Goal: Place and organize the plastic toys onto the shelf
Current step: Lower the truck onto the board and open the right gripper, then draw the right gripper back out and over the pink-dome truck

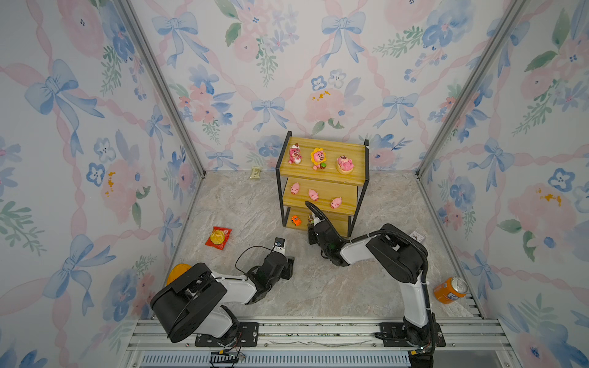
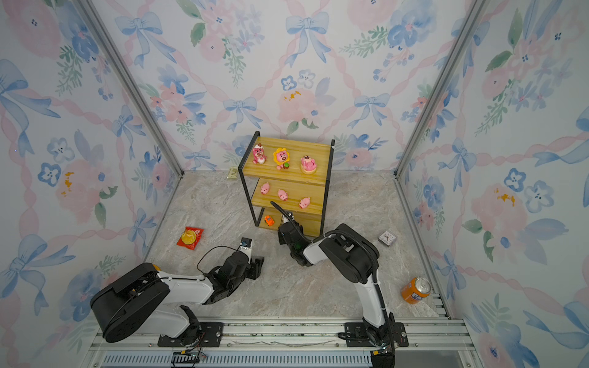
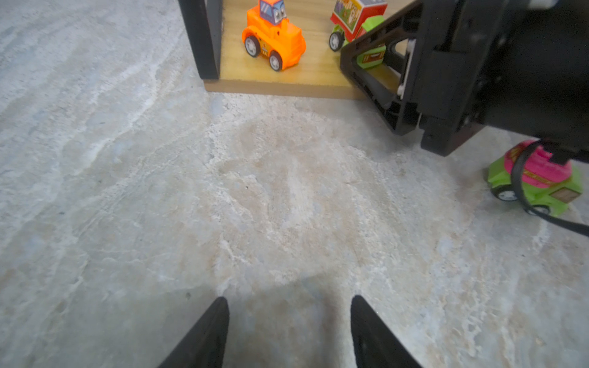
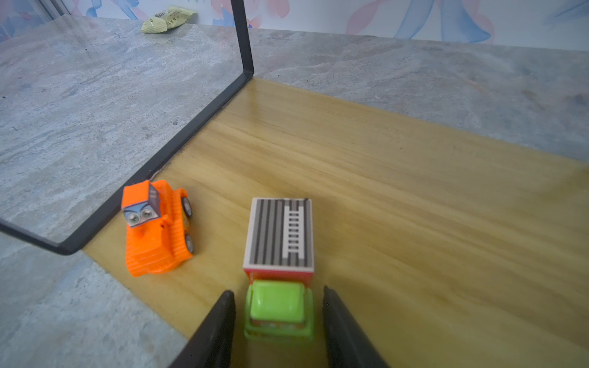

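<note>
Both top views: the shelf [image 1: 350, 149] stands at the back of the marble table [image 1: 242, 204]. Three pink bears [image 1: 317, 158] are on the top board, three pink pigs [image 1: 313, 194] on the middle one, and an orange toy bulldozer [image 1: 296, 220] on the bottom one. The right gripper [image 1: 311, 224] is poked in at the bottom board's front edge. The left gripper [image 1: 289, 264] hangs over bare table, apart from the shelf.

Left wrist: its jaws are moderately parted with nothing in them. The pink-green car [image 3: 538, 181] sits on the table under the right arm [image 3: 510, 63], off the shelf.

Right wrist: the green truck [image 4: 280, 235] stands on the bottom board beside the bulldozer. Its cab is between the right jaws with a slim gap either side, so it's not gripped.
</note>
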You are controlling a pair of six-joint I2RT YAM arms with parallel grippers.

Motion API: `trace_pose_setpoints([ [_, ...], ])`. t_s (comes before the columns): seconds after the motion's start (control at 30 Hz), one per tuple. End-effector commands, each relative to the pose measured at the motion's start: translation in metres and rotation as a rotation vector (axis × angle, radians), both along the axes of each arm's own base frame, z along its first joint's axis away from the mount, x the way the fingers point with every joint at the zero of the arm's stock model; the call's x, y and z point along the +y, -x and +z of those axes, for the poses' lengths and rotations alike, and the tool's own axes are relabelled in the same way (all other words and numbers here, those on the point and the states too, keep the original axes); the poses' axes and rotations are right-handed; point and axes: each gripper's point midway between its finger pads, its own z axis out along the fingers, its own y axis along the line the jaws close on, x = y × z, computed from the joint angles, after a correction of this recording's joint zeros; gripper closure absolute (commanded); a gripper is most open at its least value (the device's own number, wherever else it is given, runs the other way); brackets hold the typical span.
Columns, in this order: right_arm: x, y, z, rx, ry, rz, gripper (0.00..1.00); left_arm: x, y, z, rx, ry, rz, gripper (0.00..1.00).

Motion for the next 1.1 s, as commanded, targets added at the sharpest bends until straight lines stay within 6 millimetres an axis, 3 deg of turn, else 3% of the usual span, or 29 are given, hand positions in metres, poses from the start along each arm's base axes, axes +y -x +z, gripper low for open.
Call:
trace_pose_setpoints([
  [0.0,-0.005,0.001,-0.008,0.012,0.02,-0.006,0.49,-0.004,-0.004,0.005,-0.014,0.011,-0.009,0.38],
  [0.27,-0.007,0.01,-0.006,-0.024,-0.009,0.003,0.37,-0.003,-0.003,0.006,-0.017,0.015,-0.01,0.37],
  [0.53,-0.006,0.022,0.002,-0.033,-0.01,0.031,0.36,0.0,-0.002,0.004,-0.015,0.009,-0.002,0.36],
  [1.07,0.01,0.077,0.032,-0.09,0.111,0.206,0.35,-0.002,-0.001,0.002,-0.005,0.011,-0.002,0.36],
])
